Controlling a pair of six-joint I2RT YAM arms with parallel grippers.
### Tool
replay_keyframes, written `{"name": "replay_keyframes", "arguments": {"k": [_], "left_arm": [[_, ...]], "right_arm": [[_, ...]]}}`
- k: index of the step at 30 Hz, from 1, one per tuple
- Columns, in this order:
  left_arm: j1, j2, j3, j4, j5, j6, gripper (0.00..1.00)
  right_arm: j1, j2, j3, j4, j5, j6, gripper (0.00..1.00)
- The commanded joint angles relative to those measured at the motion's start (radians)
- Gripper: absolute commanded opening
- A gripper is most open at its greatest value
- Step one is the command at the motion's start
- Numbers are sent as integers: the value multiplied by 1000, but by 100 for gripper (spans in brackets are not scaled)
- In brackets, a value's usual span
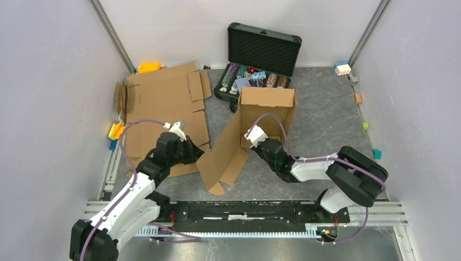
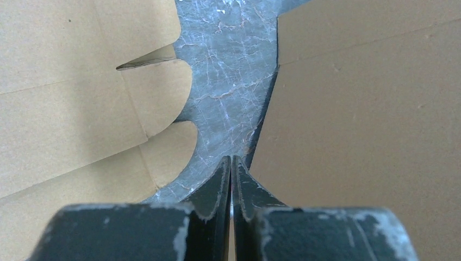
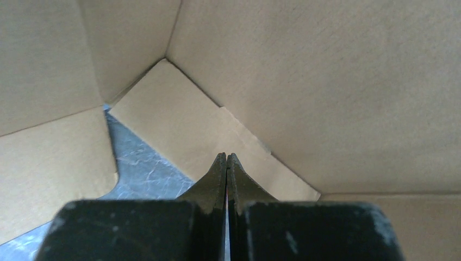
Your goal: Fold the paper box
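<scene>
Half-raised paper box point(image 1: 255, 128) just in front of the black case point(image 1: 265, 51), lower flaps splayed on the table point(image 1: 326, 119). Right gripper point(image 3: 226, 155) inside the box, in front of the case, jaws pressed together, pinching nothing. Left gripper point(image 2: 232, 159) front-left of the case, jaws likewise pressed together, empty, over bare table between box wall and flat cardboard sheet point(image 1: 163, 103)

No readable text, labels or numbers
</scene>
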Motion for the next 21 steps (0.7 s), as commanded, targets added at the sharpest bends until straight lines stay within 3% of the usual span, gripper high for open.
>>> {"name": "replay_keyframes", "arguments": {"k": [1,7,15,21], "left_arm": [[5,-2,-14,77,36,-26,9],[5,-13,-38,95,32,-21,8],[5,-13,-34,95,36,-17,9],[5,-21,-38,95,41,-17,9]], "right_arm": [[-34,59,66,107,-65,-97,0],[-53,137,113,119,-119,-169,0],[-101,184,135,97,-142,-138,0],[-134,257,212,-28,-158,-100,0]]}}
